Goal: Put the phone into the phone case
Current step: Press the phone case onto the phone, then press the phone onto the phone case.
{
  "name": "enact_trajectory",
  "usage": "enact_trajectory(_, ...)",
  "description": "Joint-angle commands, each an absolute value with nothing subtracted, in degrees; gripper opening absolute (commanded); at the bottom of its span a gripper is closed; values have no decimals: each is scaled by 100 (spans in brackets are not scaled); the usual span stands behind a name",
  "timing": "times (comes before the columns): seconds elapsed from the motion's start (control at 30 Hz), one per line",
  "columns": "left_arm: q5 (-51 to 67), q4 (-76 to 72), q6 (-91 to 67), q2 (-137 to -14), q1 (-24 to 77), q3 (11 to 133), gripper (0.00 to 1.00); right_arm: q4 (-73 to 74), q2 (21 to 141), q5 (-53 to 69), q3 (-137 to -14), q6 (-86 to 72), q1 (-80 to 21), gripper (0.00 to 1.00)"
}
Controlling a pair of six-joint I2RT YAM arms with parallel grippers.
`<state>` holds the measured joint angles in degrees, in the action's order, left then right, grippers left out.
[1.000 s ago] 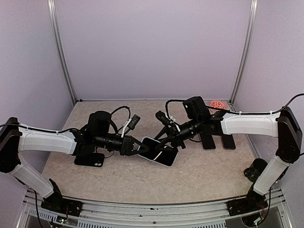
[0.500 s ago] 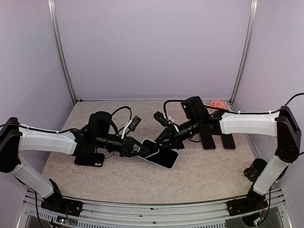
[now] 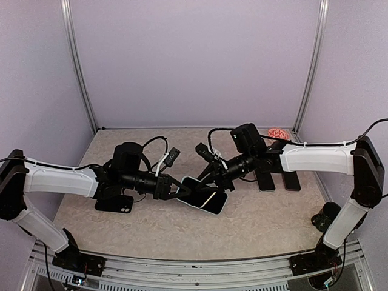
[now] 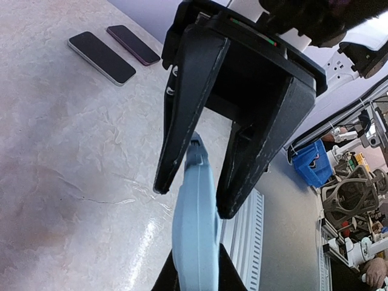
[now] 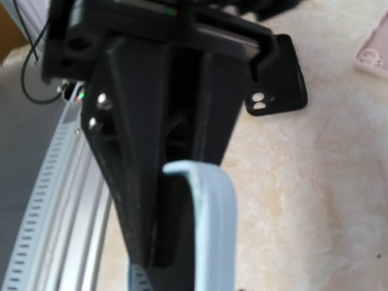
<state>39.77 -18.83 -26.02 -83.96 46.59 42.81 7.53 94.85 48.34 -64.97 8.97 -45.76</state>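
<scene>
A: Holding what, that left gripper (image 3: 176, 190)?
B: Clamped on the pale-blue phone case (image 3: 193, 205), steadying it at the table (image 3: 267, 219) centre, phone (image 3: 209, 200) lying in it. The right gripper (image 3: 209, 183) straddles it, jaws apart, probably to press.

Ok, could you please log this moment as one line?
left gripper: shut on phone case | right gripper: straddles case, grip unclear | phone: dark screen facing up

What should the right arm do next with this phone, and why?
Probably press the right end effector down on the phone near its rim. The left end effector clamps one end of the light blue phone case, the phone lies screen up in it, and I cannot tell that it is fully seated.
</scene>
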Motion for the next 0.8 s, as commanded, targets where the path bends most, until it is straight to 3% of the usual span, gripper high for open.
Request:
enact_trajectory(0.0, 4032, -2371, -2693, -8161, 4642, 4475, 0, 700, 9396, 4991, -6350, 959, -4588, 35)
enact_trajectory(0.3, 4048, -2336, -2634, -7840, 4500, 4354, 0, -52, 9050, 5286, -5550, 278, -4109, 44)
enact_trajectory(0.77, 3783, -3008, -3001, -7367, 4118, 3828, 0, -2102, 8912, 6249, -4837, -1818, -3533, 46)
